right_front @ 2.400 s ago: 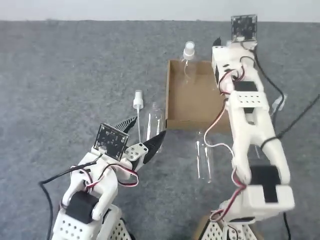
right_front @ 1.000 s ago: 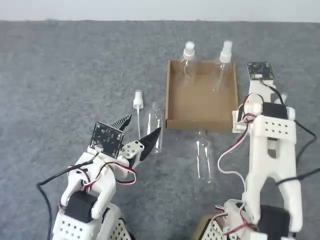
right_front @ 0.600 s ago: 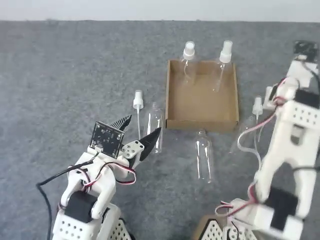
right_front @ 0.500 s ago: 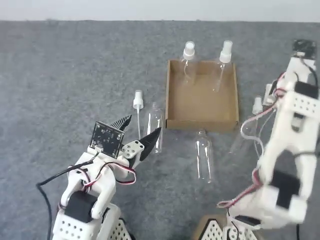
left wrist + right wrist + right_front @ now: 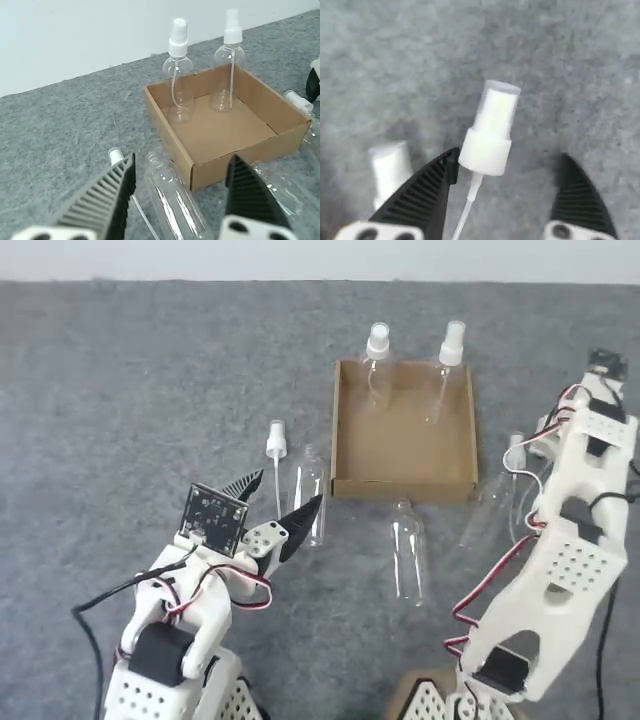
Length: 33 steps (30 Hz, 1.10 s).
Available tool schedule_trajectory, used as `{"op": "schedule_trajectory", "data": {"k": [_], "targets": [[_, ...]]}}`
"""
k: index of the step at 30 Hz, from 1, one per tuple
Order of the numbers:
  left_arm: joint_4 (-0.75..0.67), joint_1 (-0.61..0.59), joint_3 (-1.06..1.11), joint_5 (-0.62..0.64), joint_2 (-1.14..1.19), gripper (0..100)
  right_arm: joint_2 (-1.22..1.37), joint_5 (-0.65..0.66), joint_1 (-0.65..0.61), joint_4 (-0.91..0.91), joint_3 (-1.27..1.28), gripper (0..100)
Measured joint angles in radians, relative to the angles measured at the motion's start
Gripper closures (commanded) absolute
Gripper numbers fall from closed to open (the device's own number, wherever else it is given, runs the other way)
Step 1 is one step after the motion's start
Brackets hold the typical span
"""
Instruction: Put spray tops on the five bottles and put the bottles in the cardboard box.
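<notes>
Spray top (image 5: 490, 131) sits btwn R gripper (image 5: 510, 159) jaws, spread wide, gripping nothing. L gripper (image 5: 182, 161) wide over capless bottle (image 5: 172, 200), just beside cardboard box (image 5: 240, 160) edge.

**Camera Placement**

The high view is fixed above the near side of the grey carpet (image 5: 150, 360), facing down and toward the far side. The left wrist view sits low and looks through the left gripper (image 5: 181, 167) toward the far right. It shares the cardboard box (image 5: 240, 165) with the high view. The right wrist view looks steeply down, close to the carpet right of the box.
</notes>
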Motion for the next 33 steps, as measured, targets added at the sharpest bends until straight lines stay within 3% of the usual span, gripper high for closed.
{"op": "schedule_trajectory", "data": {"k": [16, 26, 33], "targets": [[0.0, 0.0, 0.0, 0.0, 0.0, 73, 0.017, 0.0, 0.055, 0.048, -0.072, 92.3], [0.0, 0.0, 0.0, 0.0, 0.0, 77, -0.272, 0.031, 0.057, 0.339, -0.072, 92.2], [-0.021, -0.086, 0.0, -0.002, 0.0, 82, -0.489, 0.04, -0.049, 0.551, -0.072, 92.2]]}}
